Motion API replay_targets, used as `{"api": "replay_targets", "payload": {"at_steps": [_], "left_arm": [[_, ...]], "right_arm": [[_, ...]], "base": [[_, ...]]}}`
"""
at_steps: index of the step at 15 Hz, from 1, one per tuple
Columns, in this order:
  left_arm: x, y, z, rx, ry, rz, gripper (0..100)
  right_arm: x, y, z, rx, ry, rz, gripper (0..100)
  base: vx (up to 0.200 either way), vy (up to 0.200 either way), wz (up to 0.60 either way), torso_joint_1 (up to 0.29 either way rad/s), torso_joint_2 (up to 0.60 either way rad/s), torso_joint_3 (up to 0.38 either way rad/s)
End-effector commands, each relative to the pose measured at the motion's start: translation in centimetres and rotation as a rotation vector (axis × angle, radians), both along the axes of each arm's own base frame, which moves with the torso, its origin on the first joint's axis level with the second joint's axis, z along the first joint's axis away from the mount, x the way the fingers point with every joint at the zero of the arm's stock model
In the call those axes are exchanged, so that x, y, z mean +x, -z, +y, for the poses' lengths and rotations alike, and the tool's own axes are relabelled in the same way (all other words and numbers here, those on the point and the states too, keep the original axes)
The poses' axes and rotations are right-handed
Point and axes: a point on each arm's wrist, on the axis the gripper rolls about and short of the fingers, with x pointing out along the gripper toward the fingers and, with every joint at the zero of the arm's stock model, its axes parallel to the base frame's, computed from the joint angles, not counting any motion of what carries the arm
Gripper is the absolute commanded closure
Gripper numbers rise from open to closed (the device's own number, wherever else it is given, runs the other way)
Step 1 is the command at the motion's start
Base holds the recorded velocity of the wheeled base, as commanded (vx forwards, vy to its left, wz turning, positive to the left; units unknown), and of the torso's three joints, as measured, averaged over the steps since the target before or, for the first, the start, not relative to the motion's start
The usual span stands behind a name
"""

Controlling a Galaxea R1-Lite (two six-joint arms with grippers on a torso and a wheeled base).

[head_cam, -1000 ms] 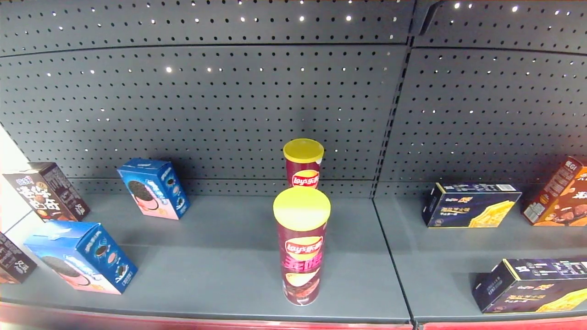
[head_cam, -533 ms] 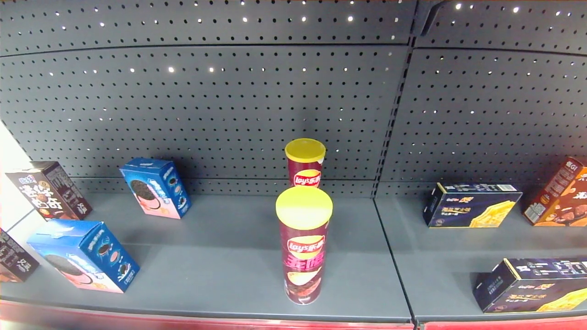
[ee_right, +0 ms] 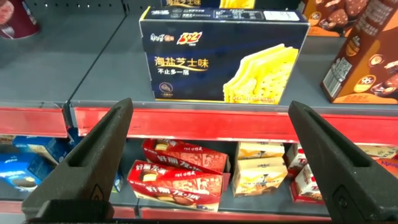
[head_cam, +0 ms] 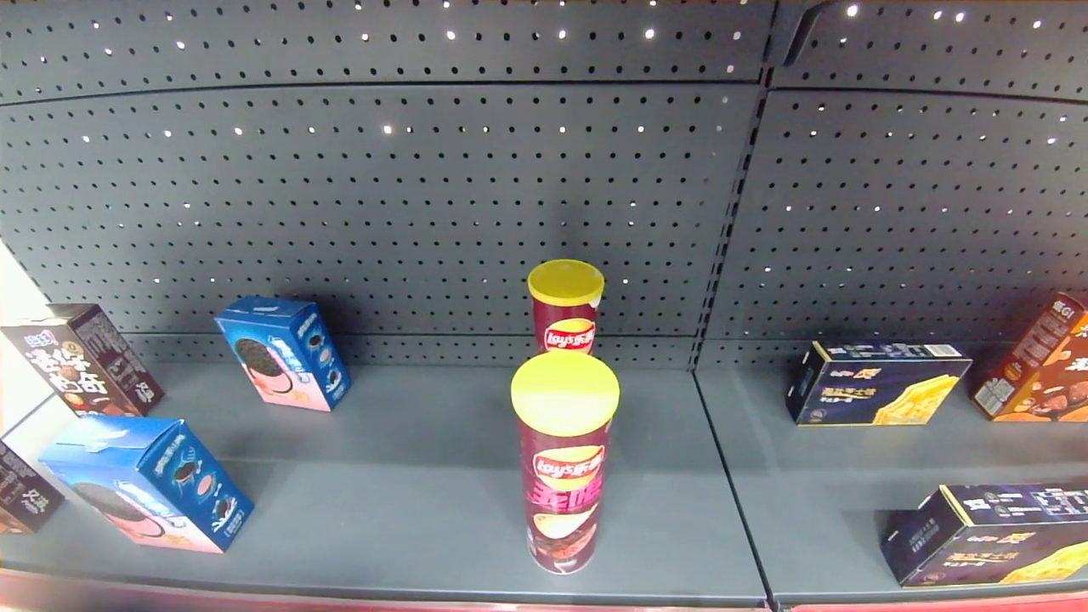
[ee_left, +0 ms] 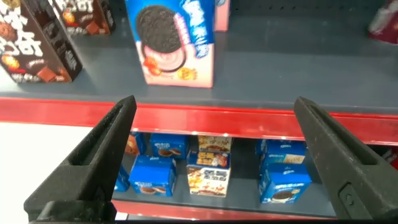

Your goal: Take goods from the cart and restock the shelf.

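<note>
Two maroon chip cans with yellow lids stand upright on the grey shelf (head_cam: 408, 476), one at the front (head_cam: 563, 463) and one behind it by the pegboard (head_cam: 565, 306). My left gripper (ee_left: 214, 158) is open and holds nothing, in front of the shelf's red edge, facing a blue cookie box (ee_left: 171, 40). My right gripper (ee_right: 208, 158) is open with nothing between its fingers, facing a dark blue cracker box (ee_right: 221, 56) near the shelf's front edge.
Blue cookie boxes (head_cam: 280, 353) (head_cam: 149, 484) and dark chocolate boxes (head_cam: 81, 361) stand at the shelf's left. Dark blue cracker boxes (head_cam: 875, 382) (head_cam: 986, 535) and an orange-brown box (head_cam: 1033, 357) fill the right bay. A lower shelf holds more boxes (ee_left: 208, 174) (ee_right: 180, 174).
The head view has shifted slightly, so the whole shelf sits a little lower in the picture. The goods themselves have not moved.
</note>
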Motion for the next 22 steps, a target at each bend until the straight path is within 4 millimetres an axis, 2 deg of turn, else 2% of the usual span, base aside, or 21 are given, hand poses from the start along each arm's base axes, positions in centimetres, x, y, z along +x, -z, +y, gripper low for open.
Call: {"api": "replay_targets", "payload": {"at_steps": [1, 7, 10, 22], "left_arm": [[0.01, -0.01, 0.00, -0.001, 0.000, 0.001, 0], [0.01, -0.01, -0.01, -0.002, 0.004, 0.001, 0], [0.01, -0.03, -0.02, -0.001, 0.007, -0.001, 0], [0.01, -0.03, -0.01, -0.007, 0.006, -0.001, 0]], "right_arm": [[0.01, -0.01, 0.00, 0.000, 0.000, 0.001, 0], [0.01, -0.01, 0.00, 0.000, 0.000, 0.001, 0], [0.01, -0.01, 0.00, 0.000, 0.001, 0.001, 0], [0.01, -0.01, 0.00, 0.000, 0.000, 0.001, 0]], "base": [[0.000, 0.000, 0.00, 0.000, 0.00, 0.000], [0.000, 0.000, 0.00, 0.000, 0.00, 0.000], [0.000, 0.200, 0.00, -0.001, 0.00, 0.002], [0.000, 0.000, 0.00, 0.000, 0.00, 0.000]]}}
